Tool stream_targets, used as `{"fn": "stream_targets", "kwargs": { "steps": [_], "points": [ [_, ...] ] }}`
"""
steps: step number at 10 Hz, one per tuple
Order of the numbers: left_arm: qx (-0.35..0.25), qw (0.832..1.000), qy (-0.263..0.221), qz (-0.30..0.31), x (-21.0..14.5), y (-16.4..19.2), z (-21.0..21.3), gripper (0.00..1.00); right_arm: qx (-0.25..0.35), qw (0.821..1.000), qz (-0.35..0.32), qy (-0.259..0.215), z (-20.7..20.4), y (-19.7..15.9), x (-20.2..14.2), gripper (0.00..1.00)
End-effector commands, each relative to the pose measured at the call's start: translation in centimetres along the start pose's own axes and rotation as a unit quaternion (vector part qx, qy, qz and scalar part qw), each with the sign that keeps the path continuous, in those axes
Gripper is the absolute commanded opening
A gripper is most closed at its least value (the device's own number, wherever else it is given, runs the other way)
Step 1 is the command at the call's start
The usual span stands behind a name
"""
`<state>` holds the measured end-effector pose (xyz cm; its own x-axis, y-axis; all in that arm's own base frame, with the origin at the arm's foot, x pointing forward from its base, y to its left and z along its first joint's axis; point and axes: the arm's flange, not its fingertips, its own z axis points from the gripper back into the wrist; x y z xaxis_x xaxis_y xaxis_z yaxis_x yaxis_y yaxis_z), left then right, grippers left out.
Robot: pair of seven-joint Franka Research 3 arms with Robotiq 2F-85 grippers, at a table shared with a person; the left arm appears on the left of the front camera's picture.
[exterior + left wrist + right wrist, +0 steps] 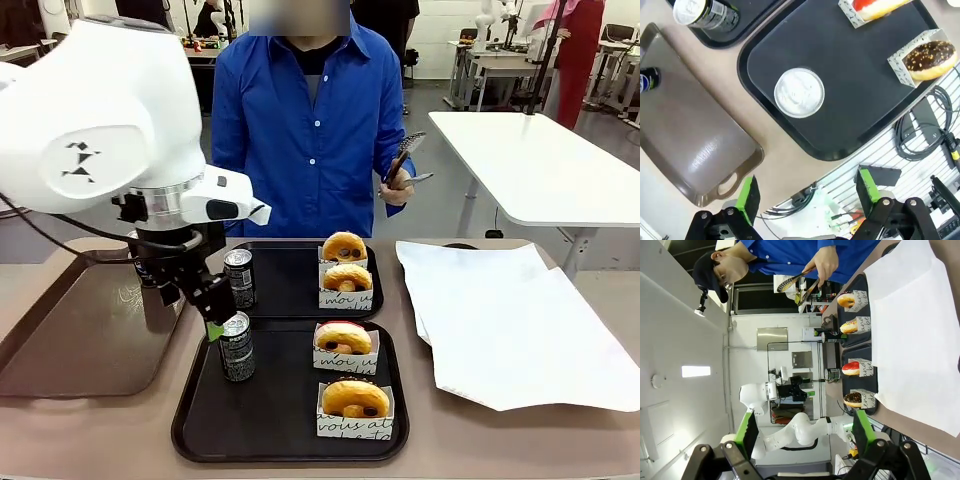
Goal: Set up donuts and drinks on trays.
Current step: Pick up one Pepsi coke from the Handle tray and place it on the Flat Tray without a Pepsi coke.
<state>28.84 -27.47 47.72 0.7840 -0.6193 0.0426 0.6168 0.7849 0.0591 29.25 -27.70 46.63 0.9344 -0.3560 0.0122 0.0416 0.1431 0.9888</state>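
Observation:
Two black trays lie one behind the other, the near tray (pixel 200 420) and the far tray (pixel 290 300). The near one carries a dark can (pixel 237 345) and two boxed donuts (pixel 345 342) (pixel 355 400). On the far one stand another can (pixel 239 277) and two boxed donuts (pixel 344 248) (pixel 347 280). My left gripper (pixel 210 318) hangs open just above and left of the near can. The left wrist view looks down on that can's silver top (pixel 799 92), clear of the open gripper (pixel 807 192). My right gripper (pixel 805 432) is open and holds nothing.
A long brown tray (pixel 70 340) lies at the left, with a third can (pixel 647 80) on it. White paper sheets (pixel 510 320) cover the table's right side. The person in a blue shirt stands at the far edge holding tongs (pixel 405 160).

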Motion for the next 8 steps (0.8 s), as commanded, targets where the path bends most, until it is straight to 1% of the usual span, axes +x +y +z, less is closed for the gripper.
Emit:
{"fn": "stream_targets", "kwargs": {
  "steps": [1, 7, 8],
  "points": [
    [0.009, 1.0, -0.001, -0.006, 0.81, -0.39, -0.16, 1.0, 0.007, 1.0, 0.002, -0.001, 0.03, 0.14, -0.1, 1.0],
    [0.009, 1.0, -0.001, -0.006, 0.81, -0.39, -0.16, 1.0, 0.007, 1.0, 0.002, -0.001, 0.03, 0.14, -0.1, 1.0],
    [0.002, 1.0, 0.002, -0.007, 0.53, -0.27, -0.09, 1.0, 0.007, 1.0, 0.002, -0.001, 0.03, 0.14, -0.1, 1.0]
  ]
}}
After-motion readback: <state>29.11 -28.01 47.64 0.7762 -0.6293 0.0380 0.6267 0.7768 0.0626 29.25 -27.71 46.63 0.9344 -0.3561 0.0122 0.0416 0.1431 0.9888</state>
